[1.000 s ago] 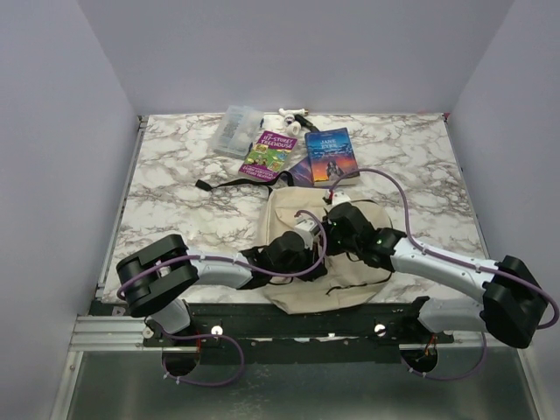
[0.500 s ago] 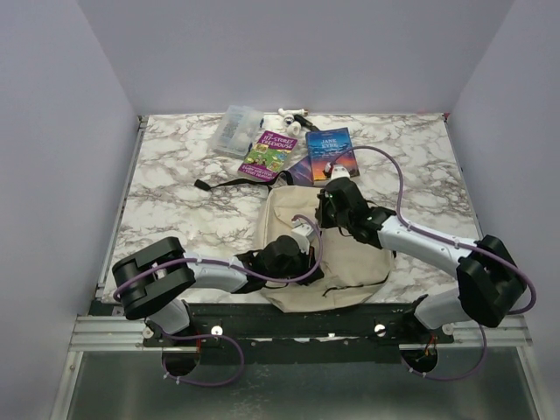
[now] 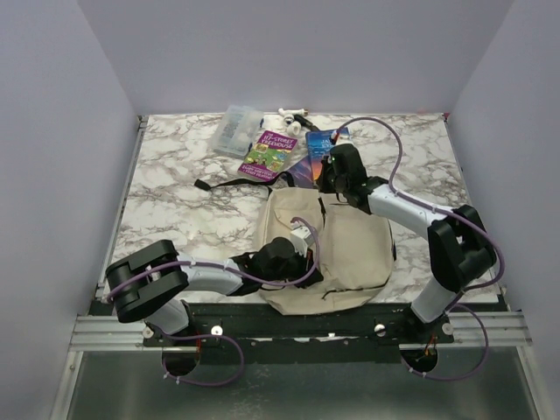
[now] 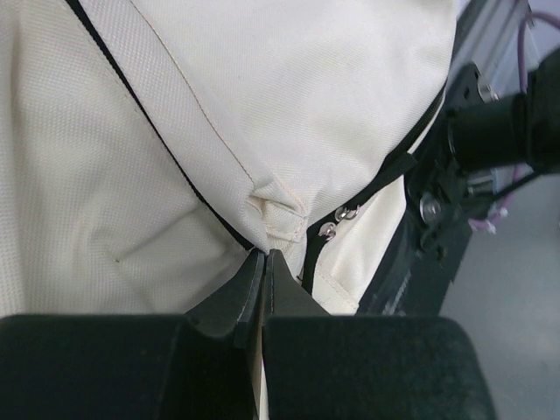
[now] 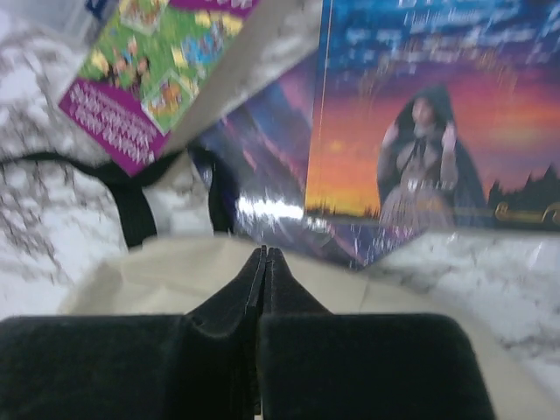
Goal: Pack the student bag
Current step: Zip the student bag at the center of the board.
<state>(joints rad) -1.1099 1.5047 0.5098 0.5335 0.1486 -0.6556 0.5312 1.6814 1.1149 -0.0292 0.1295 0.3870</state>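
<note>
1. Student bag point(image 3: 350, 254) lies flat on the bench's point(image 3: 175, 219) near side; blue book point(image 5: 420, 131) just beyond it.
2. Left claw point(image 4: 263, 254) clenched, tips at a bag seam; right claw point(image 5: 264, 252) clenched, empty.
3. Advised: part the right jaws before reaching for the book.

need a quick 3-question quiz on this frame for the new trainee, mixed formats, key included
1. True or false: the right gripper grips a book.
2. The tips of the left gripper are at: A) a book cover; B) a black-edged seam of the student bag; C) a wall.
3. Short answer: where does the purple-and-green book lie?
Key: 1 false, it is shut and empty. 2 B. 3 On the marble table, beyond the bag's far edge.
</note>
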